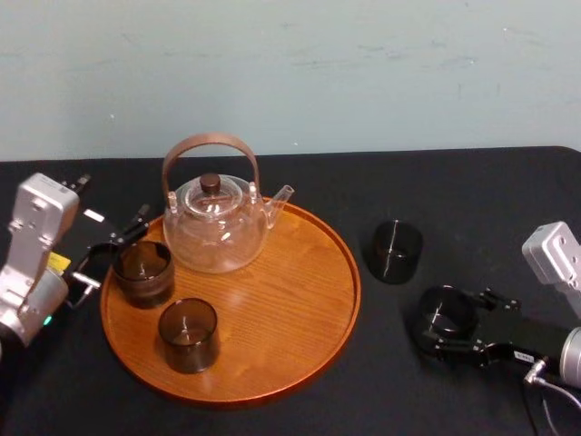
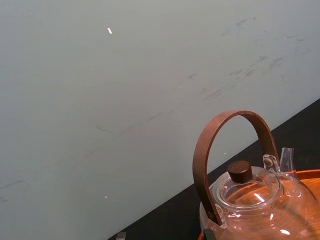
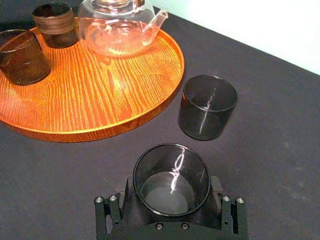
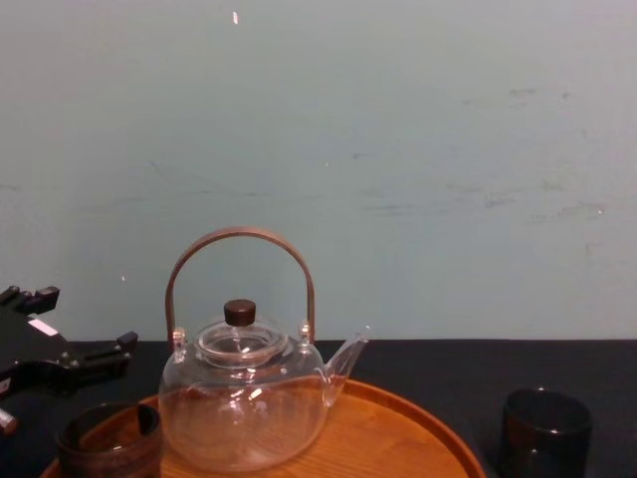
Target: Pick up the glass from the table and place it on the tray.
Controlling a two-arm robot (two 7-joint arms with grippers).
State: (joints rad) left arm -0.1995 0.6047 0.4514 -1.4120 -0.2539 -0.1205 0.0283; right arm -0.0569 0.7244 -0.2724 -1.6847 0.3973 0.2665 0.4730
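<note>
A dark smoked glass point(image 1: 444, 314) stands on the black table right of the tray point(image 1: 300, 354), and my right gripper point(image 1: 447, 325) stands open around it, one finger on each side. From the right wrist camera this glass point(image 3: 172, 175) sits upright between the jaws of the right gripper point(image 3: 172, 192). A second dark glass point(image 1: 397, 251) stands free on the table nearer the tray's rim. My left gripper point(image 1: 113, 257) is open at the tray's left edge, just beside a brown glass point(image 1: 142, 272) that rests on the tray.
A glass teapot point(image 1: 216, 222) with a brown arched handle occupies the back of the tray, and another brown glass point(image 1: 188, 334) stands at its front left. The tray's right half is bare wood. A pale wall rises behind the table.
</note>
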